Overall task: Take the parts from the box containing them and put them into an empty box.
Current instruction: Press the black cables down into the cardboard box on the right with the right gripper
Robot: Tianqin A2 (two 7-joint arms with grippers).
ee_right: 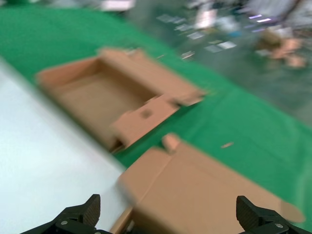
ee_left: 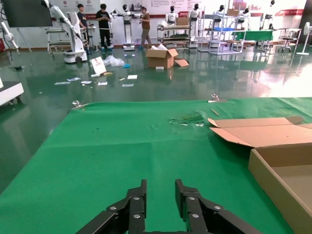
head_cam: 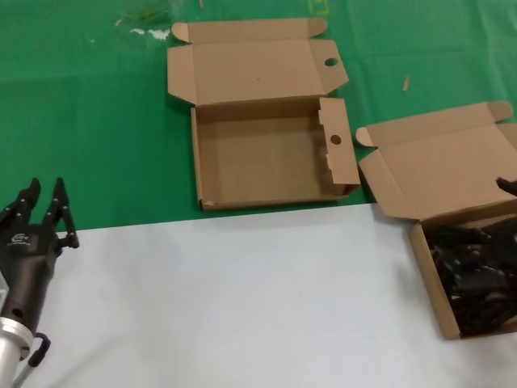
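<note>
The empty box point(head_cam: 266, 153), with round holes in its lid tab and side flap, lies open on the green cloth at the middle back. It also shows in the left wrist view point(ee_left: 285, 170) and the right wrist view point(ee_right: 92, 92). The box containing the parts point(head_cam: 432, 283) stands open at the right edge, its plain lid point(head_cam: 440, 166) folded back. It holds several black bundled cords point(head_cam: 477, 271). My right gripper point(ee_right: 170, 214) is wide open and empty, above that lid point(ee_right: 204, 190). My left gripper point(head_cam: 46, 200) is parked at the lower left, partly open and empty, and also shows in its own wrist view point(ee_left: 161, 189).
The table's near half has a white sheet point(head_cam: 242, 299); the far half has green cloth point(head_cam: 89, 121). Small scraps lie on the cloth at the back point(head_cam: 149, 31). Beyond the table are a hall floor, racks and people point(ee_left: 102, 22).
</note>
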